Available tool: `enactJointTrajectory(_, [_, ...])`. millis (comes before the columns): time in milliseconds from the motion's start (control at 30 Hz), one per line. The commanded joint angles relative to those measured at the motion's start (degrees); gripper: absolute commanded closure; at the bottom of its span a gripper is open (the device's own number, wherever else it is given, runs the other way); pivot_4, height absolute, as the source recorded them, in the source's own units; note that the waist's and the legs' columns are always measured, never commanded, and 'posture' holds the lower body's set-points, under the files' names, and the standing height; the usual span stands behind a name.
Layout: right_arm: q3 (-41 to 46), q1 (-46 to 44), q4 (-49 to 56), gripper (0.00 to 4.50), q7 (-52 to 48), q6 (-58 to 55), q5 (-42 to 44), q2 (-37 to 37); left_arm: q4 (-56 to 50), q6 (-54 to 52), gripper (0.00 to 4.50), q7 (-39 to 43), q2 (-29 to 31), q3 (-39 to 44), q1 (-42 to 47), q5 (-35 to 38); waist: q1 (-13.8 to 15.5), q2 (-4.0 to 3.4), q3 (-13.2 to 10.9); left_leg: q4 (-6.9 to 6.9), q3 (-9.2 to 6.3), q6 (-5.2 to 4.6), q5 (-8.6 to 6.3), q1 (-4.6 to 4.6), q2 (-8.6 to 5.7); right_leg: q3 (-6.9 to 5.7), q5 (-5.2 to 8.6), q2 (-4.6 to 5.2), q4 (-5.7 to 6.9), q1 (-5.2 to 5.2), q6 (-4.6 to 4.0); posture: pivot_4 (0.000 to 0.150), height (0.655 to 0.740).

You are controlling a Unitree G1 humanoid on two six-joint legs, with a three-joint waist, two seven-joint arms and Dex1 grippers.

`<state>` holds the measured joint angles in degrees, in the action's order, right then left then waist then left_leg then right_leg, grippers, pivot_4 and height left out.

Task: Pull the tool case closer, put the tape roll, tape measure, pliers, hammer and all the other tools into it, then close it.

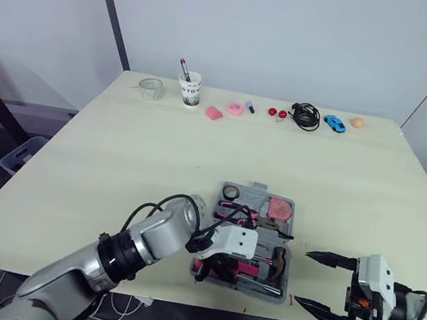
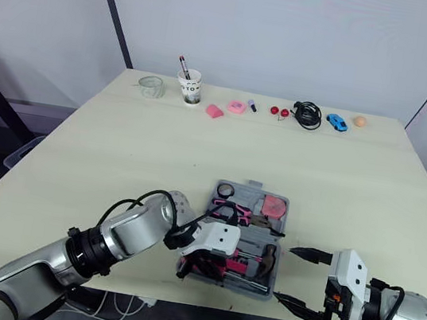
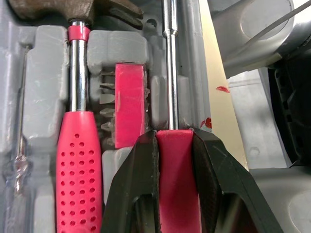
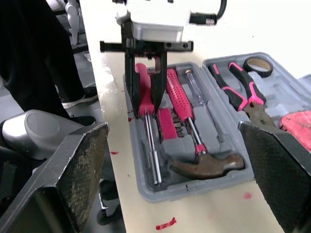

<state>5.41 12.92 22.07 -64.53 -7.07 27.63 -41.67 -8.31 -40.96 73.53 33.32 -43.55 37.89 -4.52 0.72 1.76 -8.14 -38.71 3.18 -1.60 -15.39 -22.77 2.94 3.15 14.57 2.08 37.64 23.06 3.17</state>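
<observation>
1. I am clamping my left claw (image 3: pixel 173 138) on the pink handle of the screwdriver (image 3: pixel 169 73). Its steel shaft is lying along the groove of the tool case (image 4: pixel 194 190) nearest the worktop's front edge. I judge I am seating it in its moulded slot, which is why my grip is sitting in line with that groove.
2. I am holding my right claw (image 1: pixel 302 278) with its fingers wide apart and gripping nothing. It is hovering just beside the case's right end, over the near edge of the worktop (image 1: pixel 118 154). It is probably keeping clear of the left arm while staying handy for the lid.
3. The case is sitting open and flat near the front edge of the worktop, close to me, so the pulling seems done.
4. It is looking like a grey plastic tray with shaped recesses.
5. The hammer (image 4: pixel 177 94), with its pink dotted grip, is lying beside the screwdriver, with a red bit holder (image 3: pixel 130 104) between them.
6. The pliers (image 4: pixel 249 108) and tape roll (image 4: pixel 256 73) are resting in the far half.
7. Closing is not yet done.
</observation>
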Motion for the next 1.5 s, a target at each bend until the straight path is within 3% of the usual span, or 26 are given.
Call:
enactJointTrajectory(33, [0.43,-0.73,1.27,0.00,0.36,1.13,0.17,0.14,-1.20,-1.73,3.88,-1.10,0.92,-0.28,0.83,-2.03,-0.01,0.00,0.00,0.00,0.00,0.00,0.00,0.00,0.00,0.00,0.00,0.00,0.00,0.00,0.00,0.150,0.7400])
enactJointTrajectory(1500, [0.69,2.33,0.45,0.00,0.77,3.52,-1.03,-0.13,-2.37,-4.91,3.88,0.51,-3.63,-5.84,3.87,-6.32,0.11,-0.02,0.01,-0.01,-0.30,0.00,0.00,-0.06,-0.11,0.06,0.02,-0.04,-0.03,-0.04,0.03,0.150,0.7400])
